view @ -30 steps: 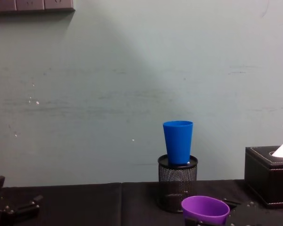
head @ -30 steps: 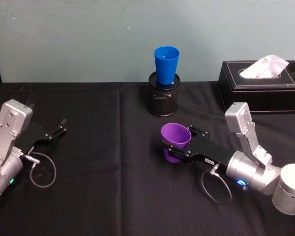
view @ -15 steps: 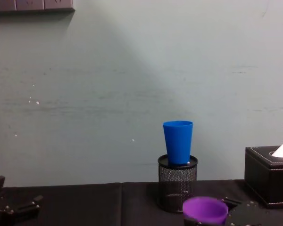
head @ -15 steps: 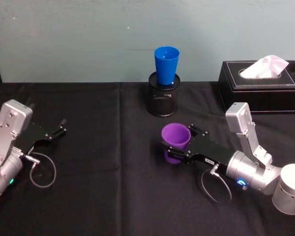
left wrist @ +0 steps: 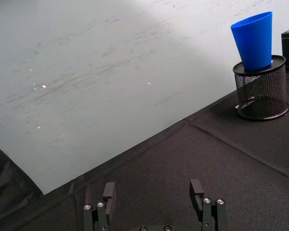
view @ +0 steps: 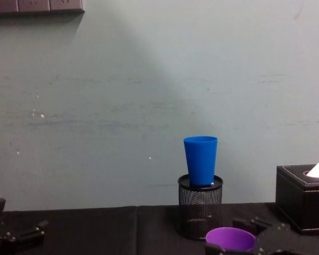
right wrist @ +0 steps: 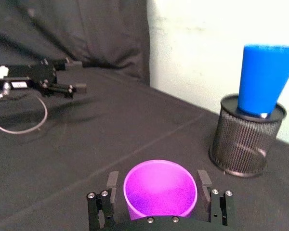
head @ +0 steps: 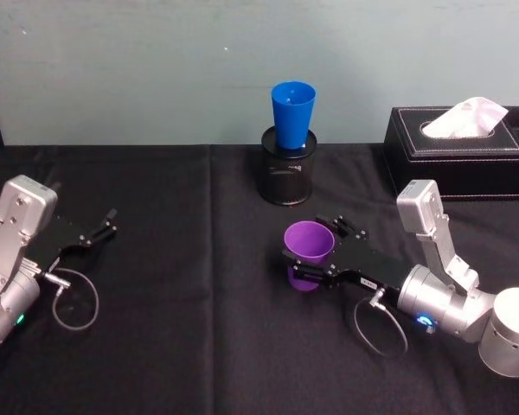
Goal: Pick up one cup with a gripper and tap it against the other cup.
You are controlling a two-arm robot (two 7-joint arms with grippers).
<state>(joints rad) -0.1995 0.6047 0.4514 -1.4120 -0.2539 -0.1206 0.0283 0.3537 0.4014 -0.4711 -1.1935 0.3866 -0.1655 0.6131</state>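
The purple cup [head: 309, 251] stands upright at mid table between the fingers of my right gripper [head: 307, 245], which is open around it from the right. From the right wrist, the purple cup [right wrist: 160, 188] opens upward between the two fingers [right wrist: 112, 180]. In the chest view its rim [view: 230, 238] sits low, just in front of the pot. The blue cup [head: 293, 112] stands upright on a black mesh pot [head: 288, 175] at the back centre, beyond the purple cup and apart from it. My left gripper [head: 111, 223] is held open above the cloth at far left.
A black tissue box [head: 467, 151] with a white tissue sits at the back right. Black cloth covers the table up to a pale wall. Loose cable loops hang by both wrists. Bare cloth lies between the purple cup and the pot.
My right gripper has lowered the purple cup a little and brought it from tilted to upright. The left arm and the blue cup have not moved.
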